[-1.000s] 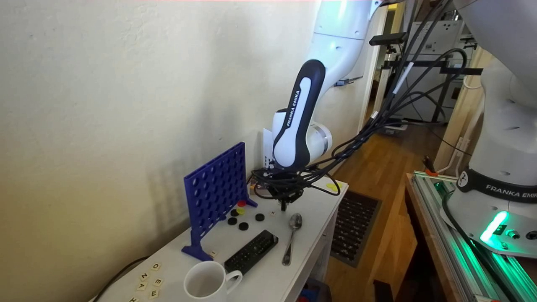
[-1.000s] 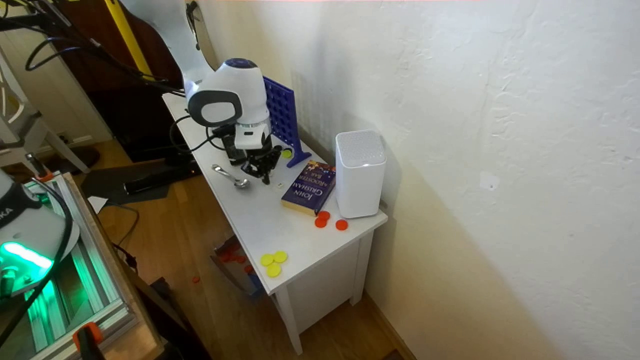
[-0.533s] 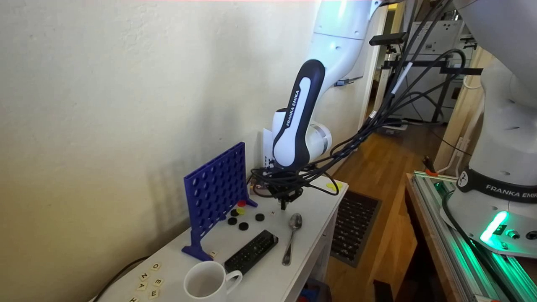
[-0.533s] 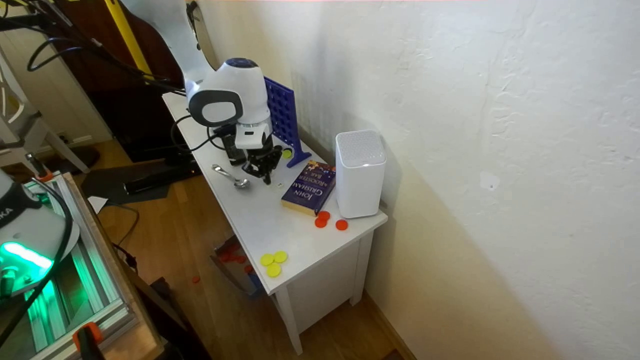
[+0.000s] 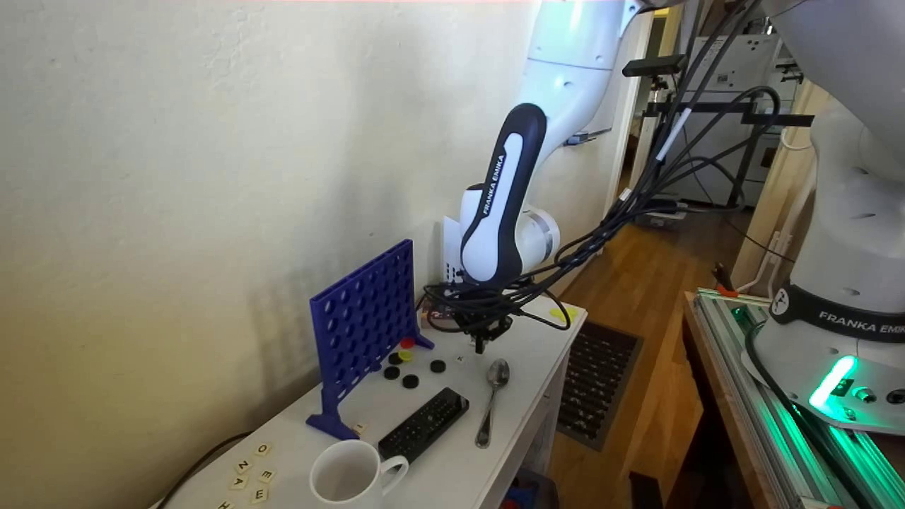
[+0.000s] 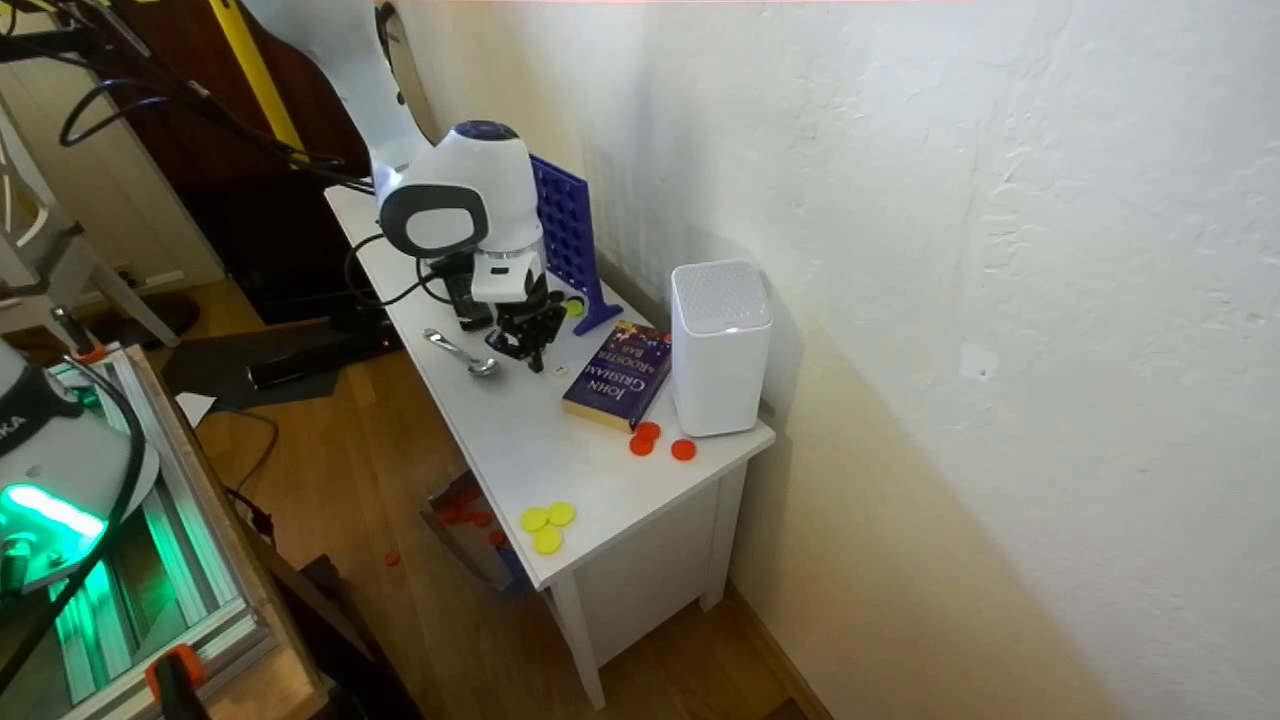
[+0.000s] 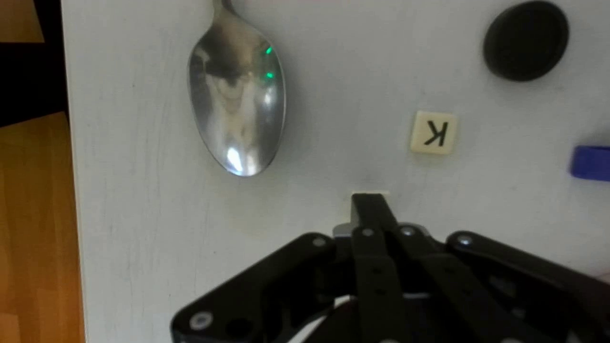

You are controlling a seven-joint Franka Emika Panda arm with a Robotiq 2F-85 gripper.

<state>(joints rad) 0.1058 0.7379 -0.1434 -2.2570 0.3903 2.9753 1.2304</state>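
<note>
A robot arm (image 5: 565,85) bends over a white table (image 6: 500,430). Its gripper (image 7: 368,199) points down, the two fingers brought together with nothing visible between them. In the wrist view the fingertips are over a small tile (image 7: 371,192), nearly all hidden behind them; I cannot tell whether they touch it.

I judge the step in hand to be lining up low over the tabletop, not gripping. For any pick-up from here, the move called for would be to part the fingers first, then lower them astride the piece.

The tile shows one pale edge, running side to side in the wrist view; its letter is out of sight. Near it, up and to the right, a K tile (image 7: 433,132) lies flat and square, with no long axis, its letter upside down in that view.

To the left lies a spoon (image 7: 238,95), its long axis roughly along the table's edge, the bowl's tip pointing down the view and the handle running out at the top. Past the K tile sits a black disc (image 7: 526,40). Exterior views add a remote (image 5: 424,424), an upright blue rack (image 5: 364,318) and a book (image 6: 620,375).
</note>
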